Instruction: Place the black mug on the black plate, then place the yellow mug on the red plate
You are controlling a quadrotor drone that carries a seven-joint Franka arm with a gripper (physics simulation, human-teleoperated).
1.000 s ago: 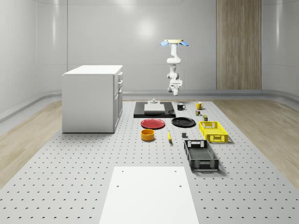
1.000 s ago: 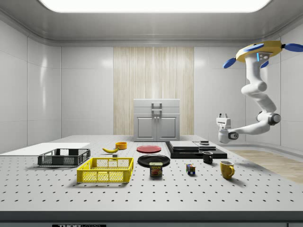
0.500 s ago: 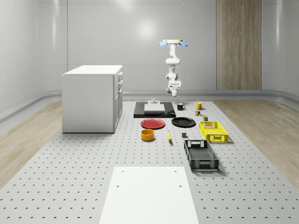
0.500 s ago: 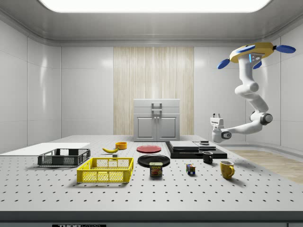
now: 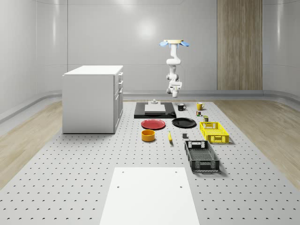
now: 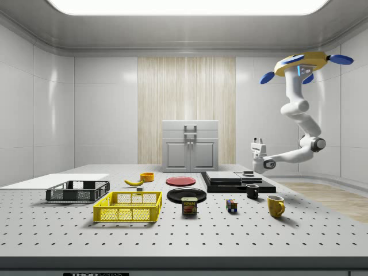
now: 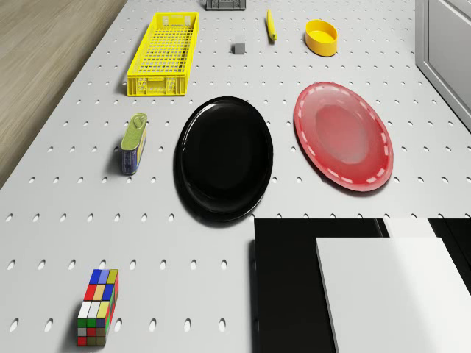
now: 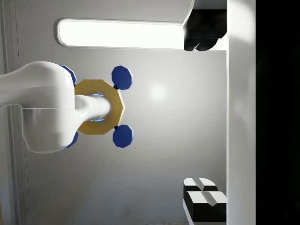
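The gripper points upward in the right half of the side view, holding nothing, its opening unreadable, above the black mug on the worktop. The drone hovers upper right. It should turn downward before descending; the black plate waits centre frame.

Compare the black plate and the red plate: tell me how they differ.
Colour: the black plate is glossy black all over, while the red plate is red with a dashed pale ring near its rim. Neighbours: the black plate lies beside the can, the red plate lies toward the white cabinet. Both are round, lie flat on the table and carry nothing.
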